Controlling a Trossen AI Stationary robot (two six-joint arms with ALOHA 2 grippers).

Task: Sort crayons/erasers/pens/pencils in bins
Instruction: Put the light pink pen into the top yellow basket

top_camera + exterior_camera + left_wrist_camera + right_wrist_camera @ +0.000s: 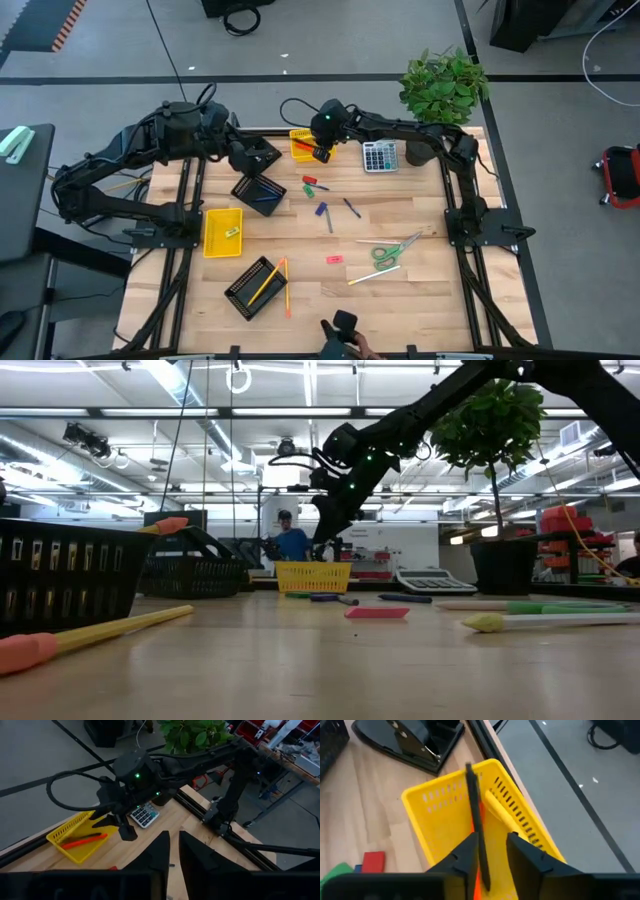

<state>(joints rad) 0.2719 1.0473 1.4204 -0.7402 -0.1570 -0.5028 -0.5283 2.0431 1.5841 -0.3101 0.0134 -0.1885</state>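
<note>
We count four bins: two bright yellow slotted plastic trays (304, 148) (222, 231) and two black wire-mesh trays (259, 192) (251, 287). Our right end effector (490, 851) hangs over the far yellow tray at the bench's (400, 290) back edge, opening to let go of a slim black pen (475, 815) above a red pen (84, 840) lying inside. Our left end effector (171, 851) waits beside the far mesh tray, its fingers slightly apart. Mid-bench holds scattered sticks and erasers, with bare wood toward the near edge.
</note>
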